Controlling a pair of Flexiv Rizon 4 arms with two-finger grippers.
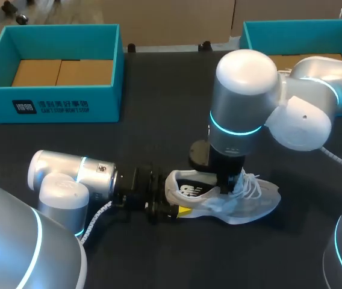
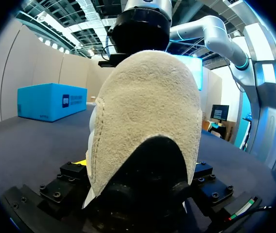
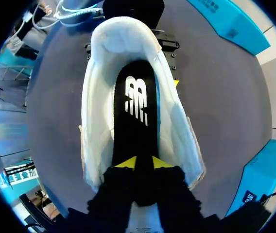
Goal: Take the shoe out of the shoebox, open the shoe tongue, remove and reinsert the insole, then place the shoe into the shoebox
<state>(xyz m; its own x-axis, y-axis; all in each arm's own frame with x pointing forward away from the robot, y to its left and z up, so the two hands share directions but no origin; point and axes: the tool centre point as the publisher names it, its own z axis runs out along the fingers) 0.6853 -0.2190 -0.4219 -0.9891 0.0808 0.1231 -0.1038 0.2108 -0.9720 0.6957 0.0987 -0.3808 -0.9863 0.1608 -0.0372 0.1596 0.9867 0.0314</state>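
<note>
Shoe [image 1: 238, 206] insole [image 3: 135, 114] pinched in right tool [image 3: 144, 163].

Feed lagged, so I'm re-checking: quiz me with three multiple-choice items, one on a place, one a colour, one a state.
1. Where is the shoe? A in the left shoebox; B on the table; C in the right shoebox.
2. What colour is the insole? A black; B red; C green.
3. The jaws of the left gripper are: A open, clear of the shoe; B shut on its heel; C shut on a shoebox.
Answers: B, it lies on the dark tabletop; A, the right wrist view shows it black; B, the heel sits clamped between them in the head view.
</note>
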